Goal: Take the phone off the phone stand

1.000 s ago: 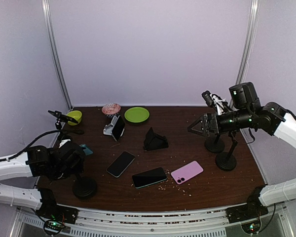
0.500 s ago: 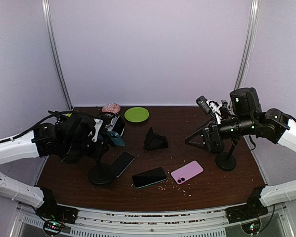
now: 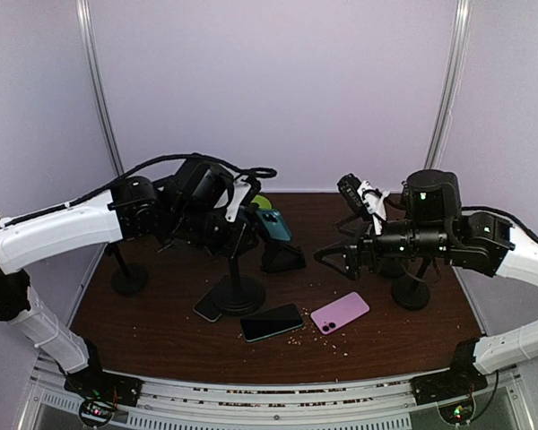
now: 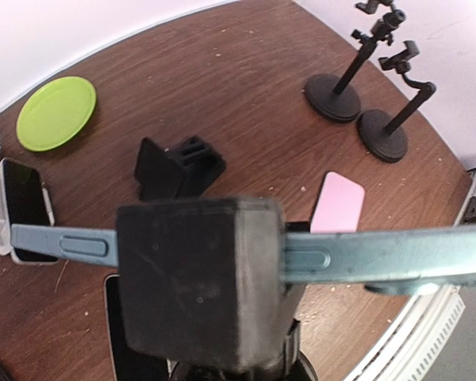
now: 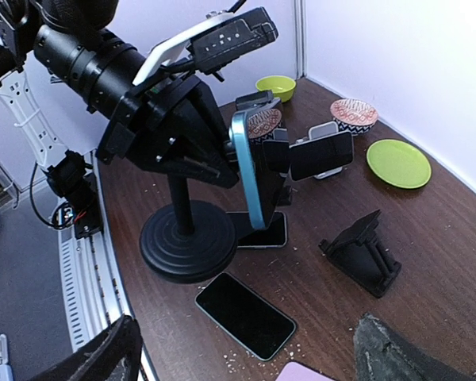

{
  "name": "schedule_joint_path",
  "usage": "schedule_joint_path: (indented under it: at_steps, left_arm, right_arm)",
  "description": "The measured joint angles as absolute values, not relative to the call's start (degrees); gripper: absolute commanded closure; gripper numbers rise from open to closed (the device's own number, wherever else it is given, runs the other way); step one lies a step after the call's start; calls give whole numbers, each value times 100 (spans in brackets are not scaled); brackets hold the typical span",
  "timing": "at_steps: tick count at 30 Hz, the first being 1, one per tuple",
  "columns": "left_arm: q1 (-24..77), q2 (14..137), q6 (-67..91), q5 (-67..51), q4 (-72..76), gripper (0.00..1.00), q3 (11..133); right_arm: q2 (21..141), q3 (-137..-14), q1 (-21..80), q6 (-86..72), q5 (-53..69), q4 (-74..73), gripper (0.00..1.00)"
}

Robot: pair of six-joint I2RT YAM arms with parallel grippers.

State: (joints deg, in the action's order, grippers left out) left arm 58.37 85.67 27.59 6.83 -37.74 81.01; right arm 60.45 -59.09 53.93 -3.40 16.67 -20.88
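From above, the left gripper (image 3: 247, 218) is clasping the phone stand (image 3: 238, 294) by its head, where the teal phone (image 3: 274, 225) is sitting clamped. The right gripper (image 3: 332, 258), fingers spread, is hovering right of the stand. Left wrist: the stand is biting the phone's edge. Right wrist: the phone is facing edge-on, so a crooked pull may end up tipping the stand.

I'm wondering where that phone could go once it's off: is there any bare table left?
Bare wood lies at the back, between the green plate and the two pole stands, and at the near edge, right of the pink phone. The middle front is crowded: stand base, black phone, folding stand.
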Motion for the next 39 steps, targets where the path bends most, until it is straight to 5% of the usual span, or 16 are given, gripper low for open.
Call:
schedule_joint_path:
  at_steps: [16,25,29,39]
  left_arm:
    - [5972,9292,2816,346,-3997,100,9188]
    - [5975,9480,2834,163,-4021,100,9266]
    - [5983,9489,2834,141,-4080,100,9330]
    - [6023,9489,2834,128,-4086,100,9358]
  right_arm:
    - [6405,-5795,5592,875,423,-1074,19]
    - [7144,-6257,5596,1188,392,-1188,43]
    - [7253,-6423,5599,1210,395,-1177,67]
    - [7373,-6473,5599,1334,421,-1168,82]
